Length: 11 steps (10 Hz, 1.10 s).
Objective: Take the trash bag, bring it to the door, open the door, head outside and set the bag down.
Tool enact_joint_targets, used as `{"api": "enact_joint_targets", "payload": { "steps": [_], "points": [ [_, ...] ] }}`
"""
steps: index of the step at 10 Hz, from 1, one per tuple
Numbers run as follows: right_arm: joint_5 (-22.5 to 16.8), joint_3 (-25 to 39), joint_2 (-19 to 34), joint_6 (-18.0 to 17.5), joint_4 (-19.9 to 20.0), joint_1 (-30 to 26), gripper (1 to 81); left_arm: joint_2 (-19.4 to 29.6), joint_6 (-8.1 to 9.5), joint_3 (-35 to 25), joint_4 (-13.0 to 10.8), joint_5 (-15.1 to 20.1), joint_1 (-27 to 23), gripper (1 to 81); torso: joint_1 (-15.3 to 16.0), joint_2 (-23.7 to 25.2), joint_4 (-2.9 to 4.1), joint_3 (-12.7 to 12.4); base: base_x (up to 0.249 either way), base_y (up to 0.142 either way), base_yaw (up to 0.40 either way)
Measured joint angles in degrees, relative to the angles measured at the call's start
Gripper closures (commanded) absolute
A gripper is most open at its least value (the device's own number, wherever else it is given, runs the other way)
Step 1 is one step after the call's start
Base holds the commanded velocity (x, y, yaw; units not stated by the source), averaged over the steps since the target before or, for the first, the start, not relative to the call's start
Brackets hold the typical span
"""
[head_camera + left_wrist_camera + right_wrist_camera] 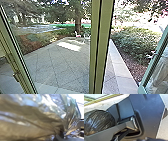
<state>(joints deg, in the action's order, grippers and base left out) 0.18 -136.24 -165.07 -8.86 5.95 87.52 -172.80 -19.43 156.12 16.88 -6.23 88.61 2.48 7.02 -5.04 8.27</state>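
Trash bag (37,122): nearest L wrist cam; thin, shiny plastic, folds drawn tight to one spot. R wrist cam has it dark, rounded, beside robot's plate.
Grip, L + R: can't tell if spread, pressed tog. or pinching.
Floor (99,107): pale, betw. bag & green-framed glass (91,96).
Post (100,45): green, upright, mid head view.
R frame (152,63): green, tilted; person (160,75) behind, part only, pale clothes.
Patio (60,67): diag. paving past post, w/ sunlit patch (68,46).
Bushes (135,41): R of pale path (120,67).
Tree (78,22): far side, white chair (77,34) nr trunk.
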Motion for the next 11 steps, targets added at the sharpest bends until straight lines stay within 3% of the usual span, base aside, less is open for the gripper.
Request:
{"api": "enact_joint_targets", "payload": {
  "steps": [6, 11],
  "points": [
    [0.02, -12.32, -7.47, -0.12, -0.02, 0.44, 1.0, -1.62, -1.34, 2.61, -0.10, 0.15, -1.10, 81.1, 0.00, 0.00, 0.02, -0.59, 0.000, 0.000, 0.000],
    [1.49, -15.03, -9.33, -0.12, -0.02, 0.77, 1.0, -1.65, -1.76, 2.61, -0.10, 0.17, -1.10, 81.1, 0.00, 0.00, 0.02, -0.57, 0.000, 0.000, 0.000]
  ]
}}
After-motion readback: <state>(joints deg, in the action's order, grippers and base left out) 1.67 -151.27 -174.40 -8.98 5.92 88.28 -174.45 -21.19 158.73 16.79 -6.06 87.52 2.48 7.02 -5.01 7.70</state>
